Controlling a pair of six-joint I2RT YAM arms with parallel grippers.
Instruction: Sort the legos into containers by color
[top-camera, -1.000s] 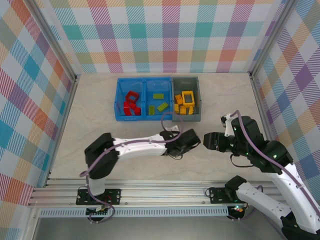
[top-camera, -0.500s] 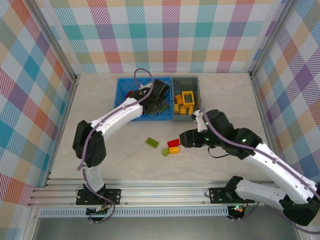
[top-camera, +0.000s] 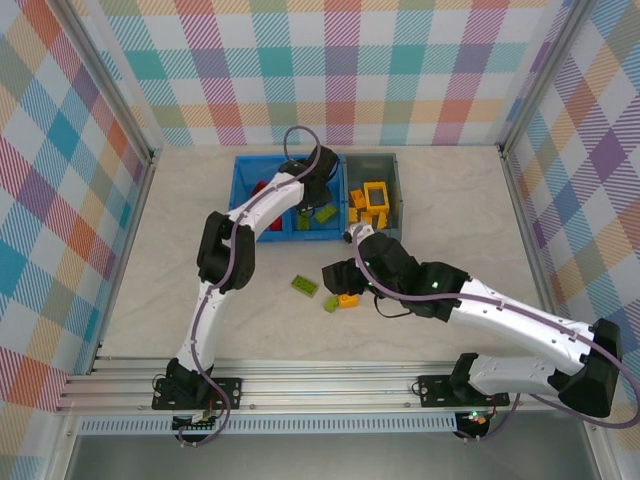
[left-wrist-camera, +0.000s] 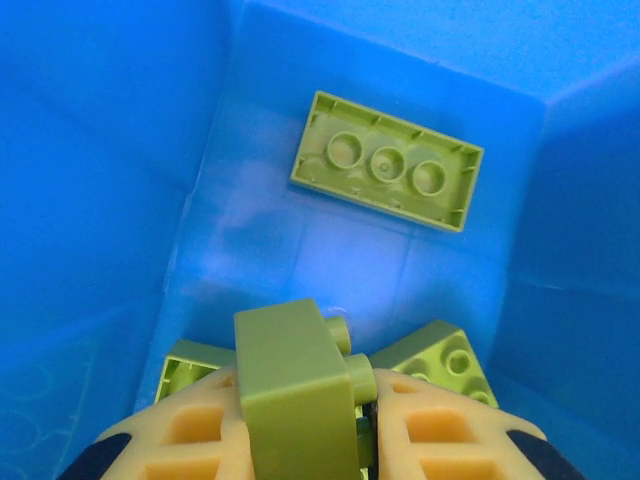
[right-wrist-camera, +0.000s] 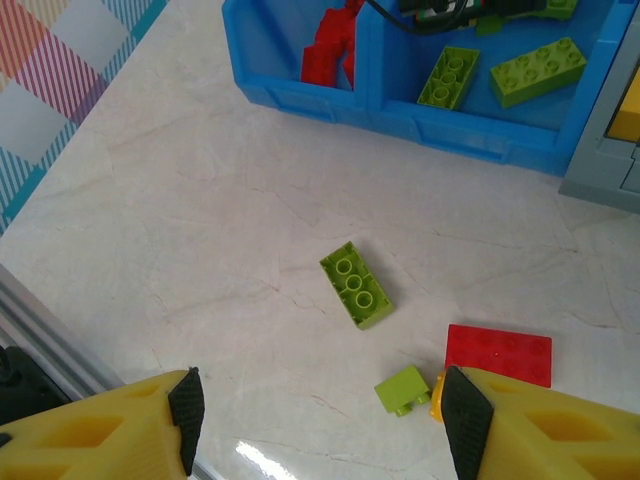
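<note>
Most legos (top-camera: 372, 205) lie sorted. The left tool (left-wrist-camera: 320, 435) grips a lime brick (left-wrist-camera: 288, 365) above the blue bin (left-wrist-camera: 110, 150), in its green compartment. The open right tool (right-wrist-camera: 318, 418) hovers over the leftovers at the desk (right-wrist-camera: 200, 200) centre: long green brick (right-wrist-camera: 357, 285), red plate (right-wrist-camera: 498, 354), small green piece (right-wrist-camera: 402, 389), yellow piece (top-camera: 349, 300).

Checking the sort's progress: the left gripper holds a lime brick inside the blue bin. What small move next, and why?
Probably open the left gripper and drop the held lime brick: it hangs inside the blue bin, over the compartment where another lime brick already lies.
</note>
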